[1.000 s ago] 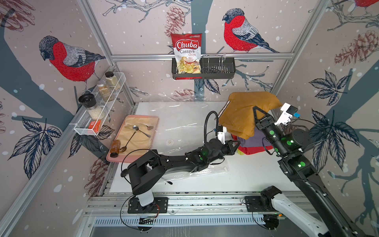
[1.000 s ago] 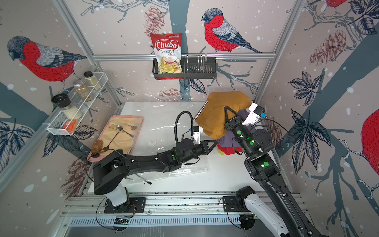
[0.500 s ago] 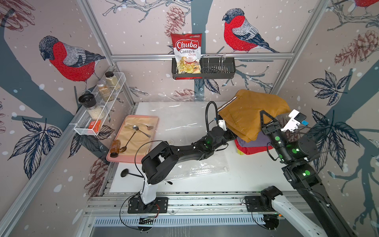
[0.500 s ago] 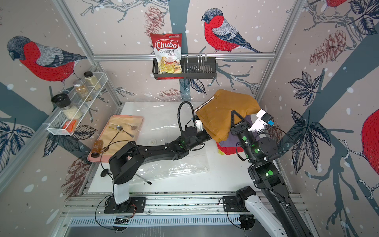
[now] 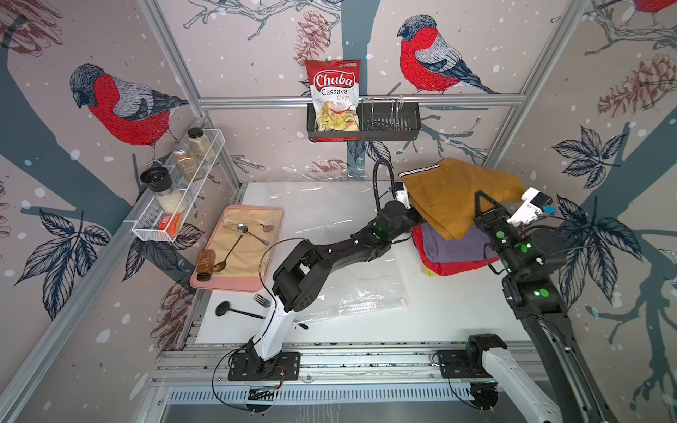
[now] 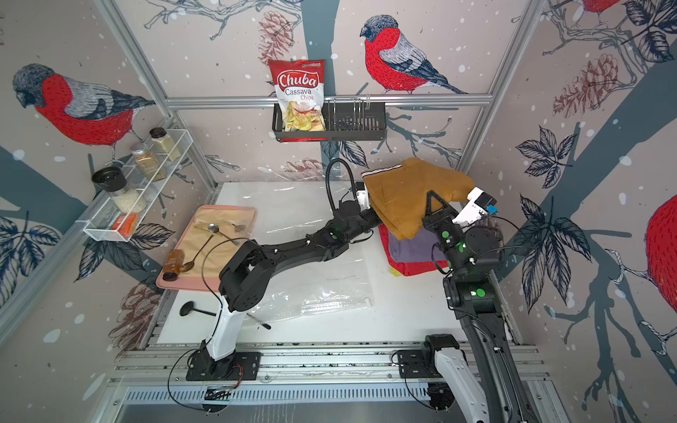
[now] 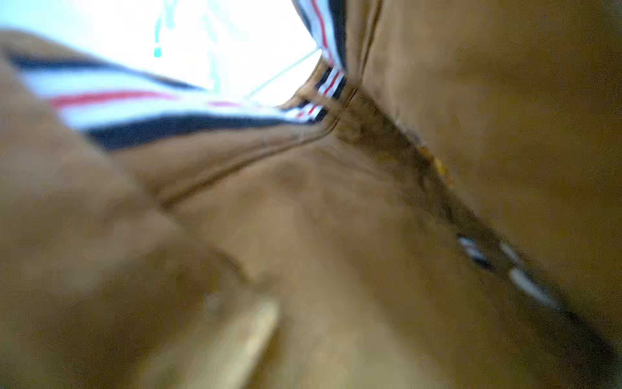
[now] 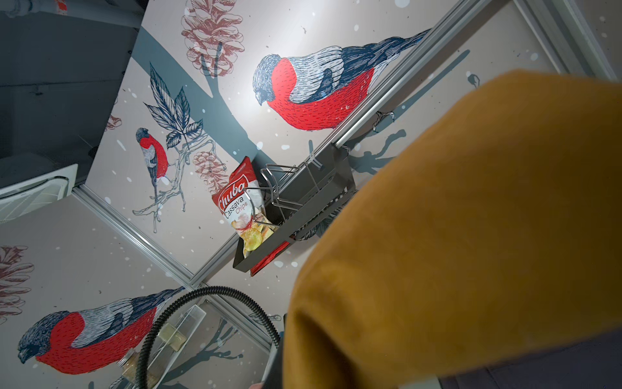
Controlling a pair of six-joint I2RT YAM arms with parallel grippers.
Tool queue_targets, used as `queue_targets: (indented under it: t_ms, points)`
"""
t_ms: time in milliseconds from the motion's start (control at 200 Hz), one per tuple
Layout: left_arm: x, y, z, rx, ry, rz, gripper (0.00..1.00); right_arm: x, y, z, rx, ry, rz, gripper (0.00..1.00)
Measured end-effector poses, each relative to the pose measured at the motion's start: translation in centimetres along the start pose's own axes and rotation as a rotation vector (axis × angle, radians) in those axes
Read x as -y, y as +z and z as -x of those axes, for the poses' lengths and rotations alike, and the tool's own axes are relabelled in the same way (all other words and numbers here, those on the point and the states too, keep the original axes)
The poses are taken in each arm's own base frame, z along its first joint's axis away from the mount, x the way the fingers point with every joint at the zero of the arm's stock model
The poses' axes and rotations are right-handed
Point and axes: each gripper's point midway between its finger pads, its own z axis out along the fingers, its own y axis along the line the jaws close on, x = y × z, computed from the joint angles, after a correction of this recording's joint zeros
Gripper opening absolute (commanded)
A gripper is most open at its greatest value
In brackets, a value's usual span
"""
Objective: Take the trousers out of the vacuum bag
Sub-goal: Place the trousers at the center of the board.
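The vacuum bag [image 5: 366,285] lies flat on the middle of the counter [image 5: 439,318], with its white zip strip toward the near edge. By the right edge sit the folded trousers [image 5: 454,245], purple on red, outside the bag. Above them hang the mustard trousers [image 5: 454,190], with the left pincer [image 5: 415,216] clamped on their left edge. The right pincer [image 5: 489,210] is against the cloth, and I cannot tell whether it grips.

The white table [image 5: 439,322] carries a flat clear bag [image 5: 351,285] across its middle. A pink tray [image 5: 227,285] lies along the left edge, and a stack of folded trousers [image 5: 450,256] at the right. Just in front of the tray lie a fork [image 5: 262,300] and what seems a black spoon [image 5: 223,308].
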Motion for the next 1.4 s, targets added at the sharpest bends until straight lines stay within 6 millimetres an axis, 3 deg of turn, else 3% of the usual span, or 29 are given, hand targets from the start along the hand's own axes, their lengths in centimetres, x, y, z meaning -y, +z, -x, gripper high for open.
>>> queue_targets:
  t_ms: [215, 400, 535, 835, 1126, 1401]
  points:
    - [-1.0, 3.4, 0.8, -0.018, 0.016, -0.027, 0.0, 3.7, 1.3, 1.1, -0.017, 0.034, -0.001, 0.0]
    - [-1.1, 6.7, 2.3, -0.004, 0.031, -0.061, 0.0, 5.0, 2.9, 2.1, -0.02, 0.039, 0.056, 0.0]
    - [-2.0, 7.8, 2.9, 0.001, 0.037, -0.062, 0.0, 5.8, 3.9, 2.2, -0.035, 0.03, 0.087, 0.0]
    - [-5.6, 7.8, 2.6, -0.034, 0.024, 0.006, 0.0, 9.4, 4.0, -0.4, -0.08, 0.099, 0.073, 0.0]
    - [-9.2, 7.0, 1.5, -0.097, 0.021, 0.077, 0.0, 11.6, 2.1, -3.5, -0.107, 0.153, 0.027, 0.0]
    - [-12.4, 4.5, 3.3, -0.116, 0.028, 0.192, 0.0, 13.7, 0.4, -6.6, -0.149, 0.201, -0.033, 0.0]
